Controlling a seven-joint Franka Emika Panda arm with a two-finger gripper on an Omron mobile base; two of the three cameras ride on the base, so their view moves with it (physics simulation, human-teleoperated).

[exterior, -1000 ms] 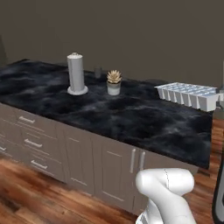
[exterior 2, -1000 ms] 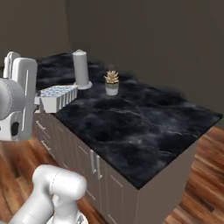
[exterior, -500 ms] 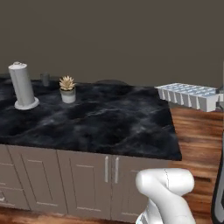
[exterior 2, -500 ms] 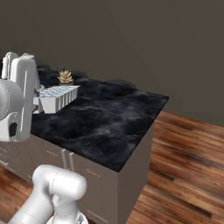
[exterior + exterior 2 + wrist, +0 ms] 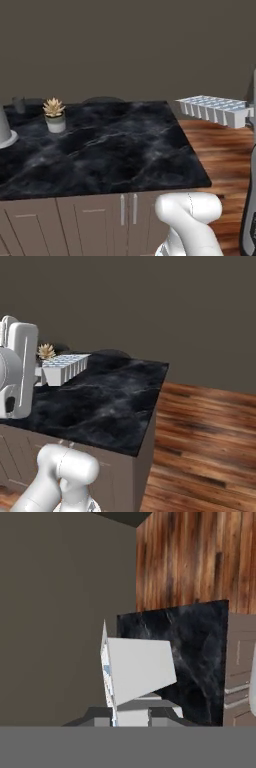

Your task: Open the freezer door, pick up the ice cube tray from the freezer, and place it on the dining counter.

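one ice cube tray point(image 5: 214, 110) is clamped in the claw point(image 5: 131, 714), jaws narrow on its end, held in the air beyond the right edge of the black marble bench point(image 5: 105, 150); potted succulent point(image 5: 54, 114) stands far left.

A plain dull grey-brown wall point(image 5: 125, 45) stands behind everything, evenly and softly lit. To its right, reddish-brown wooden plank flooring point(image 5: 205, 441) runs along the wall's foot. Just in front of the wall, a small potted succulent point(image 5: 54, 114) sits beside what may be a pale cylinder point(image 5: 4, 131), cut off.
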